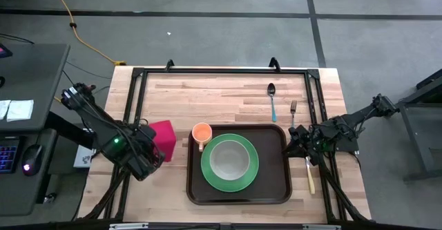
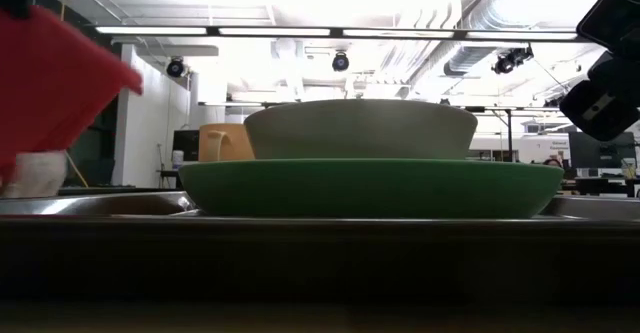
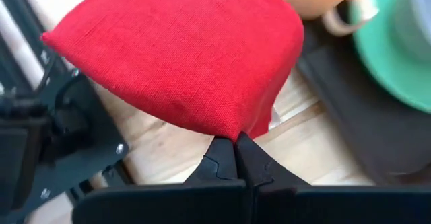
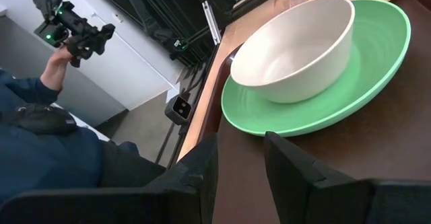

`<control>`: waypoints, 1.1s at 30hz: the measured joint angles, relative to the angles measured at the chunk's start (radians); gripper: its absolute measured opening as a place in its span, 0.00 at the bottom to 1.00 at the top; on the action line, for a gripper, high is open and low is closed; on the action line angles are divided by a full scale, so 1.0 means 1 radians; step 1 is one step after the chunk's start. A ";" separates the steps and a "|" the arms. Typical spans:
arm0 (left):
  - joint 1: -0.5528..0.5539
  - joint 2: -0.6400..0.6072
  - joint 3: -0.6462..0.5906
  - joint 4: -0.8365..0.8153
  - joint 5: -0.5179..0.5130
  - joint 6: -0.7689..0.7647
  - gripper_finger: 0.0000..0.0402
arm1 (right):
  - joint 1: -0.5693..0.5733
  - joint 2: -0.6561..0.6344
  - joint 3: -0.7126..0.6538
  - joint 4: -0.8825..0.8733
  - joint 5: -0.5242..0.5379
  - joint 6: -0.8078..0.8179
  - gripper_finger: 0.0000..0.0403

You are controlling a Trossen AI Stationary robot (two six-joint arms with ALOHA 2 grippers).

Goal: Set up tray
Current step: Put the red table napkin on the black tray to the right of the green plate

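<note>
The dark brown tray (image 1: 273, 185) lies at mid-table. On it stands a green plate (image 1: 207, 171) bearing a pale bowl (image 1: 230, 159), with an orange cup (image 1: 201, 132) at the tray's far left corner. Left of the tray a red cloth napkin (image 1: 164, 137) is in the air, with my left gripper (image 3: 234, 142) shut on it. My right gripper (image 4: 239, 158) stands open at the tray's right rim (image 1: 287, 147), its fingers over the tray floor. It does not touch the tray. My left gripper pinches the red napkin between its two fingertips at a folded edge (image 3: 237, 130). The fingers come from above, slanting down. The cloth bulges away from the fingers in more than one layer, and in the low view it hangs above table height (image 2: 50, 73).
A spoon (image 1: 272, 99) and a fork (image 1: 293, 111) lie on the wood beyond the tray's far right corner, and a knife (image 1: 310, 177) lies right of the tray. A black frame (image 1: 221, 70) rims the table. A person's sleeve (image 4: 47, 157) shows beyond the table's near side.
</note>
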 joint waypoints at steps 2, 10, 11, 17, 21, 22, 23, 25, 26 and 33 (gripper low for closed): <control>0.000 0.000 0.031 -0.008 -0.038 0.019 0.03 | 0.000 0.000 0.000 0.001 0.000 0.022 0.25; 0.000 0.000 0.148 -0.028 -0.136 0.090 0.03 | 0.000 0.000 0.000 0.002 0.001 0.068 0.25; 0.000 0.000 0.160 -0.026 -0.150 0.097 0.03 | 0.000 0.000 0.000 0.002 0.001 0.068 0.25; 0.000 0.000 0.236 -0.026 -0.235 0.162 0.03 | 0.000 0.000 0.000 0.010 0.023 0.068 0.25; 0.000 0.000 0.276 -0.011 -0.291 0.213 0.03 | 0.000 0.000 0.000 0.010 0.050 0.068 0.25; 0.000 0.000 0.283 -0.003 -0.307 0.226 0.03 | 0.000 0.000 0.000 0.010 0.057 0.068 0.25; 0.000 0.000 0.290 0.011 -0.323 0.241 0.03 | 0.000 0.000 0.000 0.010 0.065 0.068 0.25; 0.000 0.000 0.303 0.038 -0.351 0.274 0.03 | 0.000 0.000 0.000 0.010 0.084 0.069 0.25; 0.000 0.000 0.310 0.052 -0.360 0.290 0.03 | 0.000 0.000 0.000 0.010 0.094 0.071 0.25; 0.001 0.000 0.331 0.156 -0.427 0.397 0.03 | 0.000 0.000 0.000 0.011 0.163 0.070 0.25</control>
